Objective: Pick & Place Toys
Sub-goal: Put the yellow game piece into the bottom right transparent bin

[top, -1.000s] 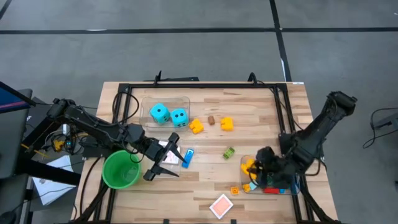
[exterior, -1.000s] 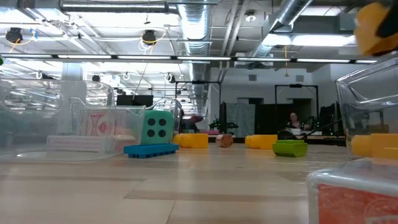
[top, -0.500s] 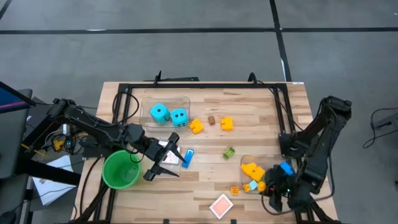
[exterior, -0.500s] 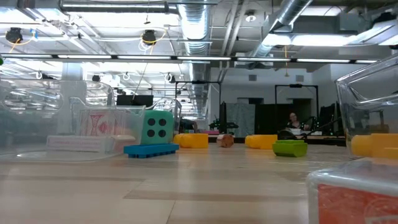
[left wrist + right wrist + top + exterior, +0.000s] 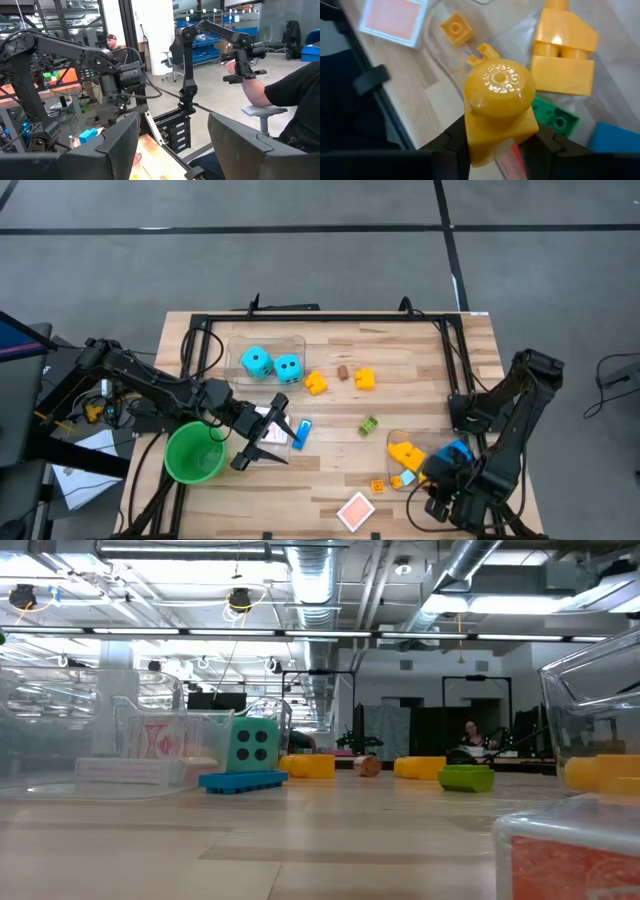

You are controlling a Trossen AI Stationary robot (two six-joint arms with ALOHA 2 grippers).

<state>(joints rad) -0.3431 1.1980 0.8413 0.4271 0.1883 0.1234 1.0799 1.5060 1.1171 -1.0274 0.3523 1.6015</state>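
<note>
Pulled back since a second ago to over the near part of its clear bin (image 5: pixel 400 442), the right pincer (image 5: pixel 440 498) is clamped on a yellow brick with a round knob (image 5: pixel 499 107). A bigger yellow brick (image 5: pixel 405 452) and a blue brick (image 5: pixel 458 451) lie in that bin. Beside the green cup (image 5: pixel 192 452), the left pincer (image 5: pixel 282 442) waits, fingers apart, over another bin near a playing card (image 5: pixel 270 430).

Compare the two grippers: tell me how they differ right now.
The left gripper hangs open and empty by the green cup. The right gripper is shut on a yellow brick, over the near part of a clear bin. Both have two dark fingers.
</note>
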